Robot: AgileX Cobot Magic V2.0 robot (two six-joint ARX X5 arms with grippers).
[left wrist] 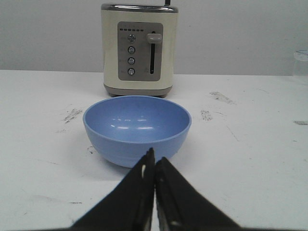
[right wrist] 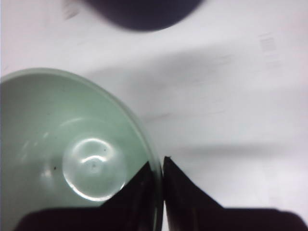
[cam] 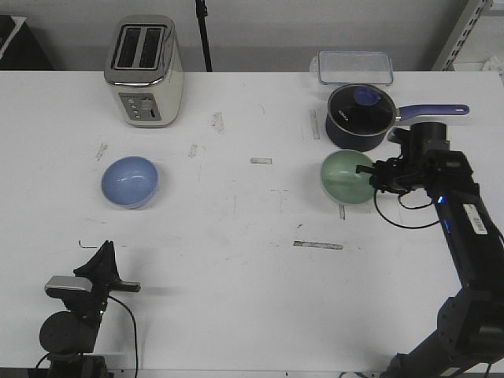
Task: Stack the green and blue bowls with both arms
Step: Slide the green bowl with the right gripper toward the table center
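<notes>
Right gripper (right wrist: 159,168) clenched on the rim of the green bowl (cam: 346,177), at centre right of the front frame, just below the dark saucepan (cam: 360,116). Left gripper (left wrist: 154,161) closed on nothing, low at lower left. Blue bowl (cam: 130,181) at middle left, below the toaster (cam: 145,69).

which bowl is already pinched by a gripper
The green bowl: the right gripper is shut on its rim. The blue bowl sits free, beyond the shut left gripper.
</notes>
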